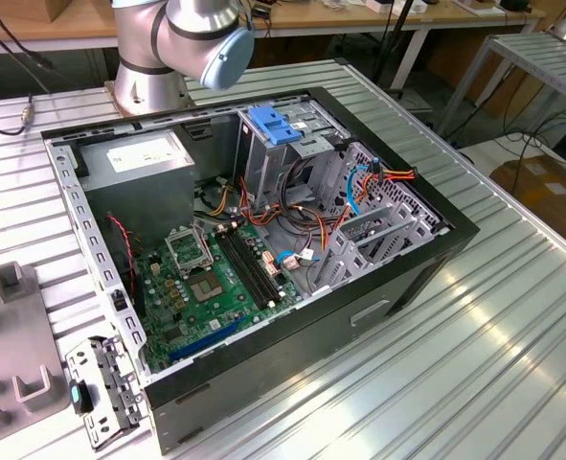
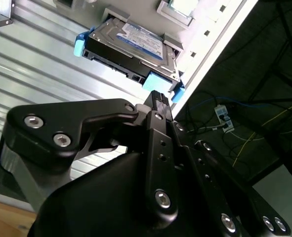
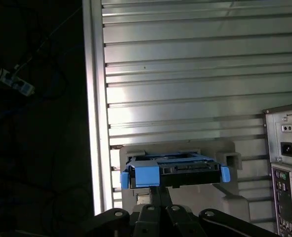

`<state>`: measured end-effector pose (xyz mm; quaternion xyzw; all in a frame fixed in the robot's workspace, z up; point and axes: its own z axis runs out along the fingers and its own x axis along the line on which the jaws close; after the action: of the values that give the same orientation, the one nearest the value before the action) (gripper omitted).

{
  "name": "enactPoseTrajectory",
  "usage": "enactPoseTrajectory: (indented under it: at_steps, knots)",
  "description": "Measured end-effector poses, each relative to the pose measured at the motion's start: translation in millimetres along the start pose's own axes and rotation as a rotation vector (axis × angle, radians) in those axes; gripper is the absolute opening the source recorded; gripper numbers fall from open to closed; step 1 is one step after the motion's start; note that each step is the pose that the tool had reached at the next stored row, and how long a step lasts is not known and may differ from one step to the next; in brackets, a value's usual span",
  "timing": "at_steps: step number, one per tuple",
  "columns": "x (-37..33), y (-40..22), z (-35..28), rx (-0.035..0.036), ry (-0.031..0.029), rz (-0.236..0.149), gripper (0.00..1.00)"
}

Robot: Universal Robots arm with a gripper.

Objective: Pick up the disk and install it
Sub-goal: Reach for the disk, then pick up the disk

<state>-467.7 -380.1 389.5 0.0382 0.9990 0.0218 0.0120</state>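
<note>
At the exterior view's left, a grey fixture (image 1: 14, 335) lies on the ribbed table (image 1: 474, 374). The open computer case (image 1: 407, 278) occupies the middle, bare table lies to the exterior view's right, and the arm (image 1: 182, 38) stands at the far side. Both wrist views add the disk (image 3: 185, 170), standing on end in a grey holder (image 3: 229, 159) just beside the table edge, with bare ribbed surface beyond. Its connector end faces the gripper (image 3: 159, 190), and its long axis runs down from the gripper, upright to the table. The second wrist view shows its label facing sideways. The gripper's fingers (image 2: 158, 106) are pressed together, empty, just short of the disk.
</note>
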Motion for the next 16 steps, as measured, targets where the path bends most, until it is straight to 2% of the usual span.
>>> enactPoseTrajectory:
  at_steps: [12,16]
  knots:
    - [0.6,0.0,0.0,0.0,0.0,-0.001,0.11]
    - [0.7,0.0,0.0,-0.0005,0.0011,-0.024,0.11]
